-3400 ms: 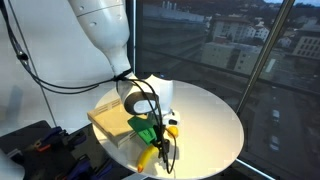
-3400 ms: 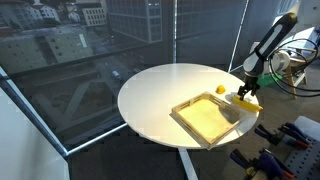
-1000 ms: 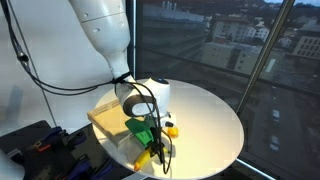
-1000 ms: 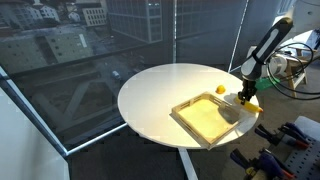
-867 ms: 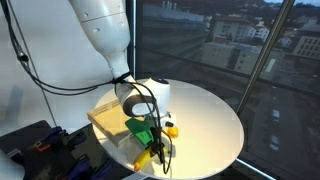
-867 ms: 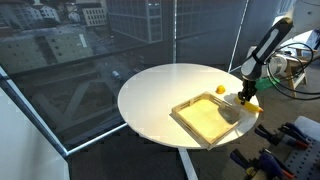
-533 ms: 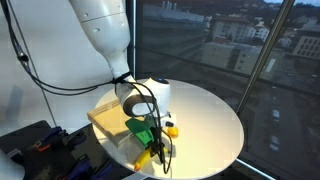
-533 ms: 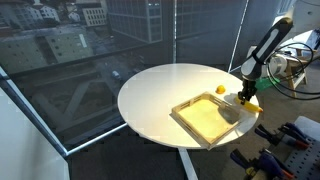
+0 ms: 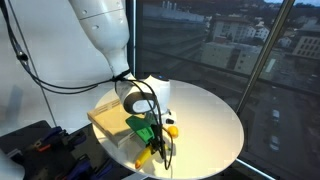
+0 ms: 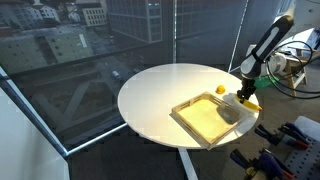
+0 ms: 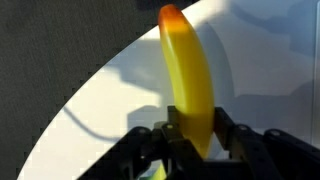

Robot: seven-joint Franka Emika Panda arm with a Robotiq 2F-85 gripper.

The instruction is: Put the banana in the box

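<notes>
the end effector (image 9: 151,146) is closed down narrow on the banana (image 9: 147,155), gripping it near one end. in the wrist view the two dark fingers (image 11: 226,130) press against either side of the yellow fruit (image 11: 190,75), and the rest of its length sticks out away from the camera, curving a little, with its far tip looking more orange.

the banana sits outside the box (image 9: 105,118), just beside one of its corners, close to the edge of the round white table (image 9: 205,120). in an exterior view it shows as a small yellow shape (image 10: 249,101) right under the end effector (image 10: 244,95), next to the near corner of the tan box (image 10: 205,122). i cannot tell whether the banana touches the table (image 10: 160,95) or hangs just above it.

a small round fruit (image 9: 171,130) lies on the table near the end effector, close to the box's wall, and it shows again (image 10: 221,89) just beyond the box's far edge. the white arm (image 9: 105,30) reaches down from above, with a black cable looping around the wrist.
</notes>
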